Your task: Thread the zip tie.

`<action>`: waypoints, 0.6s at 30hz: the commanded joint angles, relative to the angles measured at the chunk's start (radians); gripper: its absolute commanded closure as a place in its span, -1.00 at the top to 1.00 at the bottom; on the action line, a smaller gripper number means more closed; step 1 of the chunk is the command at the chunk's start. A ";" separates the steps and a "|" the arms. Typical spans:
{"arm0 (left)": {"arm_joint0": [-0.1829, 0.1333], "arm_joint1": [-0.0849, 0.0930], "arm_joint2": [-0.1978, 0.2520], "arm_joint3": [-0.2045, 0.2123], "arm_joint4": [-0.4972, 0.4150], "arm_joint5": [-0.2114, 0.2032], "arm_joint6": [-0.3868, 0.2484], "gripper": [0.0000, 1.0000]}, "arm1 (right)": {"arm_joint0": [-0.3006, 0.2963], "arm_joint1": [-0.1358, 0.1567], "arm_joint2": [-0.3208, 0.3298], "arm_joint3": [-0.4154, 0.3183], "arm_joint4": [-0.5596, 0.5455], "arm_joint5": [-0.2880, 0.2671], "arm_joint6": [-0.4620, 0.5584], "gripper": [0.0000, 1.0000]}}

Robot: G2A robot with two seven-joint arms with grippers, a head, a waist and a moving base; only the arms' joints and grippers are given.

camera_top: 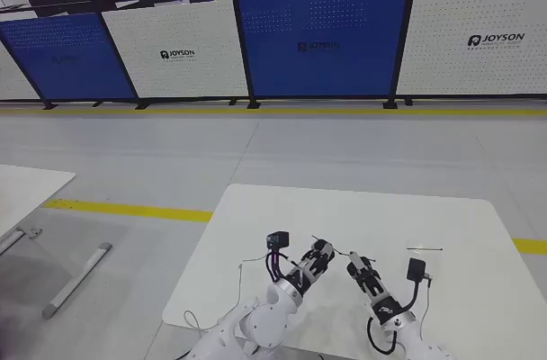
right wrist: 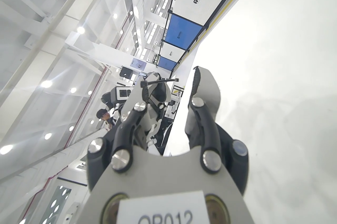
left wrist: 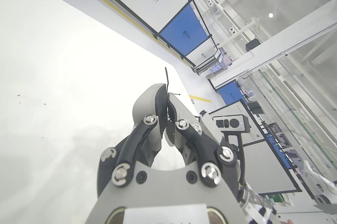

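Left gripper [left wrist: 167, 95]: fingers pressed together on the black zip tie [left wrist: 166, 77]. A short length stands out past the fingertips. The rest is hidden between the pads, so I cannot see how much of it is held.

Right gripper [right wrist: 169, 77]: jaws about half open, nothing gripped between them. It sits just right of the left gripper, tips near each other, over the near middle of the white table [camera_top: 390, 216].

From the right wrist view I see a black strip with a small block at one end crossing the gap between the fingers. I cannot tell whether it touches a finger.

From the top view the tie shows as a thin dark line between the grippers.

A thin dark line [camera_top: 425, 249] lies on the table farther right, too small to identify.
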 commanded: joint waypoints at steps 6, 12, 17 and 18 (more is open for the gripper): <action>0.005 -0.002 0.000 -0.004 0.006 -0.001 0.004 -1.00 | -0.005 0.000 0.005 0.003 0.011 -0.008 -0.007 -0.50; 0.009 -0.003 -0.001 -0.004 0.010 -0.007 0.002 -1.00 | -0.006 0.000 0.008 0.001 0.016 -0.007 -0.007 -0.58; 0.012 -0.003 -0.003 -0.005 0.014 -0.013 0.000 -1.00 | -0.004 -0.001 0.008 0.000 0.018 -0.003 -0.007 -0.74; 0.012 -0.003 -0.004 -0.005 0.015 -0.013 0.000 -1.00 | -0.003 -0.001 0.007 0.001 0.018 -0.002 -0.007 -0.88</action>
